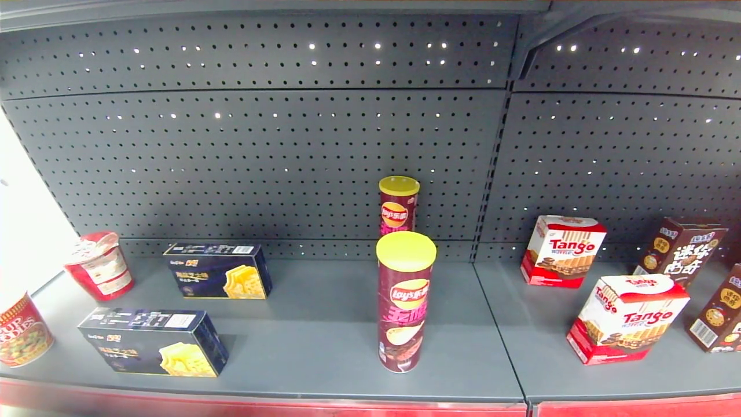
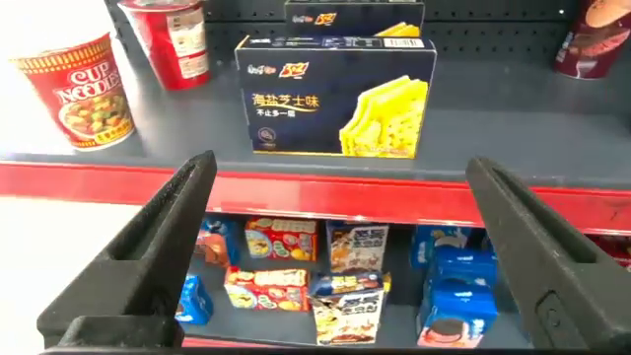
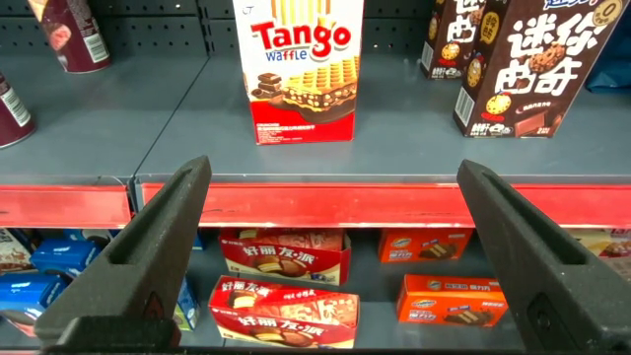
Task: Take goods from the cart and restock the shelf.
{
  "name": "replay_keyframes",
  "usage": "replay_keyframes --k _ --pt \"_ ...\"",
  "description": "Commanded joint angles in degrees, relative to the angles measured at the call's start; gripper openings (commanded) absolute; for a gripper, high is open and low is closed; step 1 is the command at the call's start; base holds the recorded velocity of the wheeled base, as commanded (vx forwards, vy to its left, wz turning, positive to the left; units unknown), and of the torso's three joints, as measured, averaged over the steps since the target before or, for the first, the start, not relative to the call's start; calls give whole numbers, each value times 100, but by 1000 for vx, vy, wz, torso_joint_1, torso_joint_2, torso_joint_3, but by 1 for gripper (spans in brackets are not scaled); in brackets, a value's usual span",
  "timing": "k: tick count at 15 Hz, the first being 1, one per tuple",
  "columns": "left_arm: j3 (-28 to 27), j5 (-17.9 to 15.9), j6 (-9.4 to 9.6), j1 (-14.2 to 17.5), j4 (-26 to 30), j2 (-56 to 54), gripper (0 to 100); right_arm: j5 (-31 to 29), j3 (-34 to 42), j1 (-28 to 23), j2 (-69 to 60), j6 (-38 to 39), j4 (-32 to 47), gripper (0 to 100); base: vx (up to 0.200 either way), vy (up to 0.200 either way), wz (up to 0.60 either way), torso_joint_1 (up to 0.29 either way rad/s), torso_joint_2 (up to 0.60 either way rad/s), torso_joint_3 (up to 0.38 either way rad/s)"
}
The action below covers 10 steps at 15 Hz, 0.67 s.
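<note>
On the grey shelf point(image 1: 324, 324) stand two maroon chip cans with yellow lids, one at the front point(image 1: 404, 302) and one behind it point(image 1: 398, 205). Two dark blue cracker boxes point(image 1: 155, 341) point(image 1: 219, 270) lie to the left, with red noodle cups point(image 1: 18, 331) point(image 1: 101, 265) beyond them. Red and white wafer boxes point(image 1: 626, 325) point(image 1: 561, 251) and brown cookie boxes point(image 1: 678, 249) stand on the right. My left gripper point(image 2: 335, 261) is open in front of the shelf's red edge, facing a blue cracker box point(image 2: 335, 97). My right gripper point(image 3: 330, 261) is open and empty, facing a wafer box point(image 3: 300, 67).
A lower shelf below the red edge holds several snack packs point(image 2: 345, 286) and red and orange boxes point(image 3: 286, 261). A perforated dark back panel point(image 1: 289, 145) closes the shelf behind. Bare shelf room lies between the blue boxes and the chip cans.
</note>
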Motion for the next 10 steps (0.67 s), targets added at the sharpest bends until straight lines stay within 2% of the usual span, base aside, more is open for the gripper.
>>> replay_keyframes --k 1,5,10 --pt "0 -207 13 -1 -6 17 100 1 0 0 7 2 -1 100 0 0 0 0 0 0" --pt "0 -128 -31 -1 -6 8 100 1 0 0 7 2 -1 100 0 0 0 0 0 0" --pt "0 -136 22 -1 3 8 100 1 0 0 7 2 -1 100 0 0 0 0 0 0"
